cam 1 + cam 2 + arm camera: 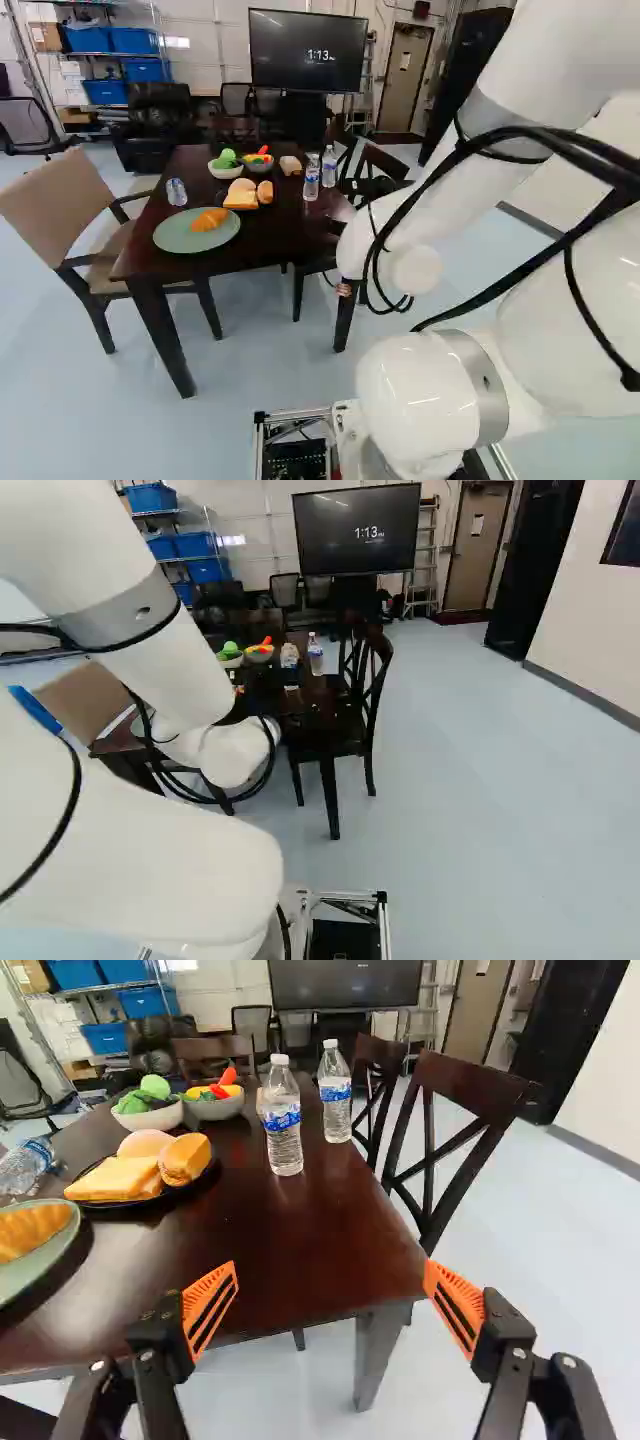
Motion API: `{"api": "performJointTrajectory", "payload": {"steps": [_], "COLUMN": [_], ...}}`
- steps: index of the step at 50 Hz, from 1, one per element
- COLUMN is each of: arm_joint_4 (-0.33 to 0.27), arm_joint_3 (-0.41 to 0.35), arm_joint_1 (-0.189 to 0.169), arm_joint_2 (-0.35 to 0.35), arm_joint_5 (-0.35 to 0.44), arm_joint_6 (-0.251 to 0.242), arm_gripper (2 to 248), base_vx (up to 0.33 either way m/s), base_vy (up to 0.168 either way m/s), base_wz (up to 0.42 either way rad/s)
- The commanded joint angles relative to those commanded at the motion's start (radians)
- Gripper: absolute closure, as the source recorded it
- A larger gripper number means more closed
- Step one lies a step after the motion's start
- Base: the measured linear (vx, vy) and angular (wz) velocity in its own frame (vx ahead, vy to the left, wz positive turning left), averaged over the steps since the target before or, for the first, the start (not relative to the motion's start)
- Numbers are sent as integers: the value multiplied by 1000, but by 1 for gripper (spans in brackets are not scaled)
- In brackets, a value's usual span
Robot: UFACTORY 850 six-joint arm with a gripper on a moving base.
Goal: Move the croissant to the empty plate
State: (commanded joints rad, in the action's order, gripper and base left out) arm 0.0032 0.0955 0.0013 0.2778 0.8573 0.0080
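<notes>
A small orange-and-dark part of my gripper shows beside the arm in the left base view, by the table's near right corner. In the wrist view the gripper stands open with nothing between its fingers. The golden croissant lies on a pale green plate at the table's near left; both are partly cut off in the wrist view, ahead and to one side of the gripper. Behind it, a black plate holds a toast-like slice, a bun and a rounded piece. No empty plate shows.
On the dark table stand two upright water bottles, a lying bottle and two bowls of toy food. A dark chair stands beside the table, a beige chair opposite.
</notes>
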Motion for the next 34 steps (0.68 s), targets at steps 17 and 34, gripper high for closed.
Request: {"api": "performJointTrajectory", "payload": {"steps": [17, 34], "arm_joint_4": [-3, -3], "arm_joint_3": [-8, -8], "arm_joint_1": [-1, -1], "arm_joint_2": [1, 1], "arm_joint_5": [15, 15], "arm_joint_6": [-8, -8], "arm_gripper": [3, 3], "base_vx": [0, 0], "base_vy": [0, 0], "base_wz": [0, 0]}}
